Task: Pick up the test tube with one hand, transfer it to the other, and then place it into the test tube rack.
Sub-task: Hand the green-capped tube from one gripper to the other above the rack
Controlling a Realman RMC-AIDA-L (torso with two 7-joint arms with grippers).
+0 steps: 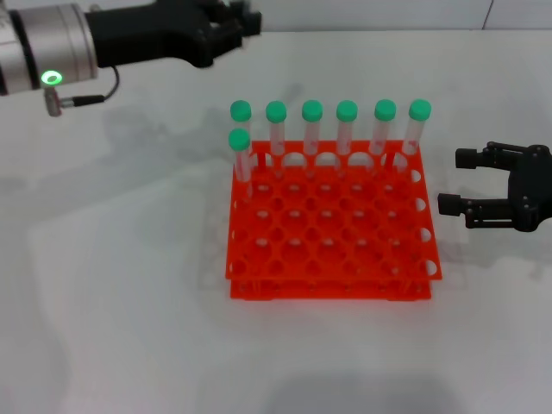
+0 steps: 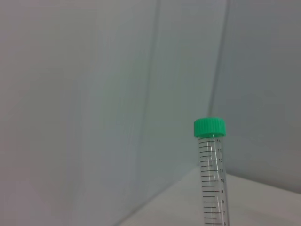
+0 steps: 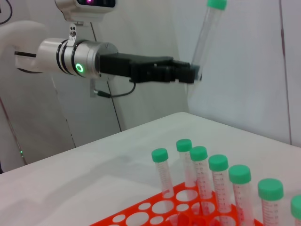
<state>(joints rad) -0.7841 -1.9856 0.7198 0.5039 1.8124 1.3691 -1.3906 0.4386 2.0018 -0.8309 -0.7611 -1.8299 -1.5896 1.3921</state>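
Note:
My left gripper (image 1: 244, 23), on the arm with the green light, is raised at the far left of the table, beyond the rack. In the right wrist view it (image 3: 194, 73) is shut on the lower part of a clear test tube (image 3: 207, 33), held tilted with its green cap up. The left wrist view shows the same tube (image 2: 210, 174). In the head view the held tube is out of frame. The orange-red test tube rack (image 1: 332, 289) stands mid-table. My right gripper (image 1: 457, 183) is open and empty, just right of the rack.
Seven green-capped tubes stand in the rack: six along the back row (image 1: 347, 129) and one in the second row at the left (image 1: 241, 155). They also show in the right wrist view (image 3: 218, 183). White walls close behind the table.

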